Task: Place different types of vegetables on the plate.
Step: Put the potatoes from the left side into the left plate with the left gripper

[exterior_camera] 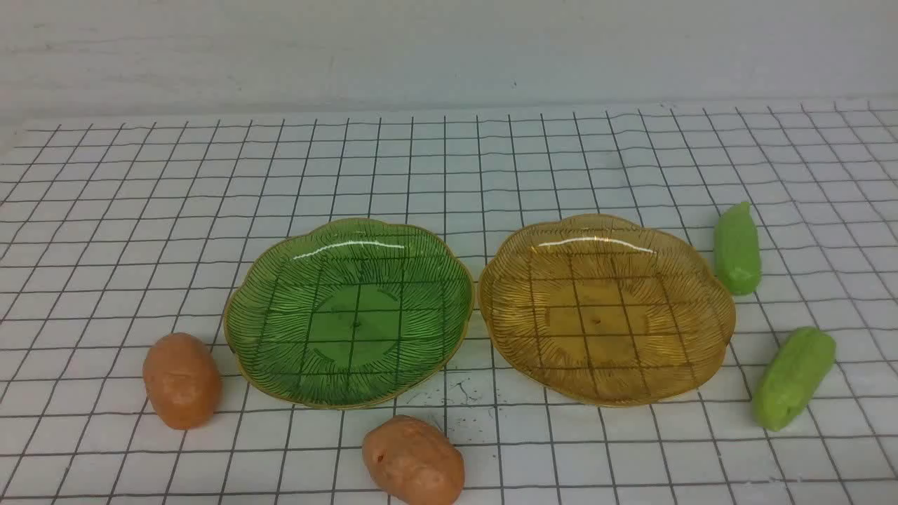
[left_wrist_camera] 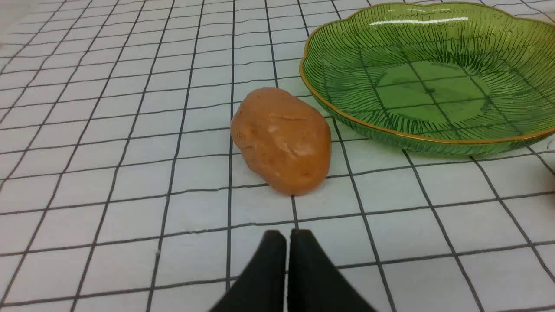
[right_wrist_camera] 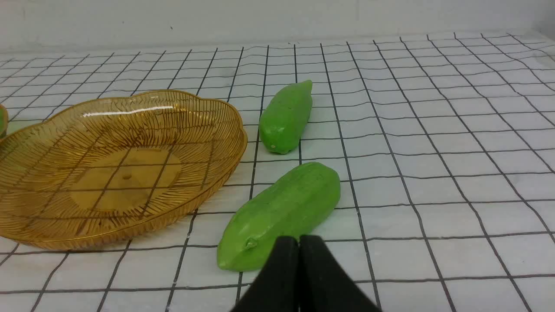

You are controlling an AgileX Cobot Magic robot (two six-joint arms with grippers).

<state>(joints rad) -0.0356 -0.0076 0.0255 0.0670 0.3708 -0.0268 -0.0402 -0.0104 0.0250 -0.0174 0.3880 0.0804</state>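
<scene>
An orange-brown potato (left_wrist_camera: pixel 282 141) lies on the gridded desk (left_wrist_camera: pixel 108 130) just beside the green plate (left_wrist_camera: pixel 429 78); the left end effector (left_wrist_camera: pixel 287 242), fingers together, hovers near the potato.

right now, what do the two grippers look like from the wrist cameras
Only the finger ends show. The left gripper has two matte black fingers, broad at the base and narrowing to rounded tips. The right gripper looks the same. No cables or markings show, and the front view shows neither arm.
</scene>
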